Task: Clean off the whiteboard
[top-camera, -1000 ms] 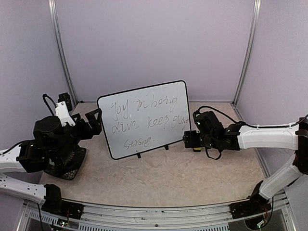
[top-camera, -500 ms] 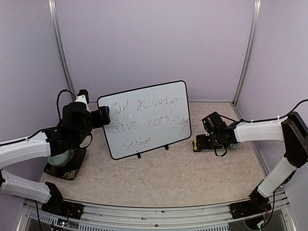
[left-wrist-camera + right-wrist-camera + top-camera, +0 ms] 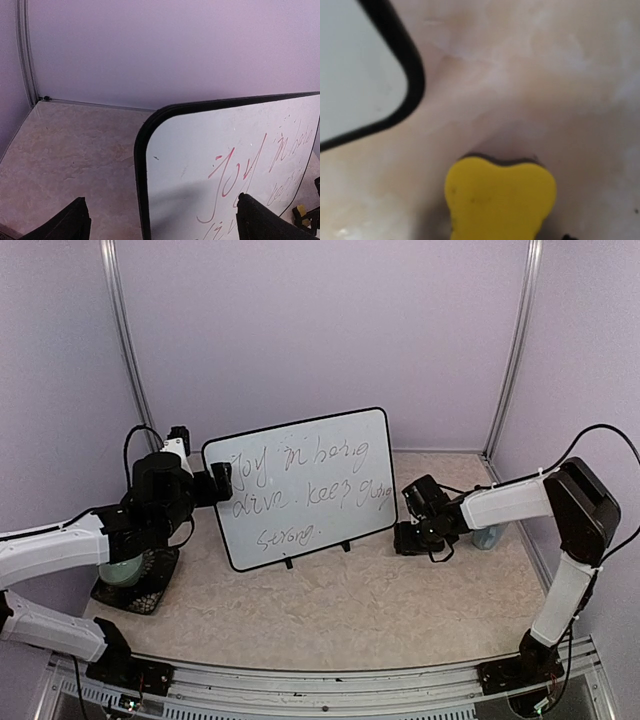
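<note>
left wrist, whiteboard (image 3: pixel 225 150) edge inside wide pincer (image 3: pixel 166 222)

The whiteboard (image 3: pixel 240 135) stands on a marbled table (image 3: pixel 75 145) before a lilac wall (image 3: pixel 165 45), showing its rounded upper corner and black frame. Red handwriting (image 3: pixel 235 175) crosses its white face. The left gripper (image 3: pixel 167 225) is spread wide, with one dark fingertip (image 3: pixel 72 222) on either side of the board's edge.
</note>
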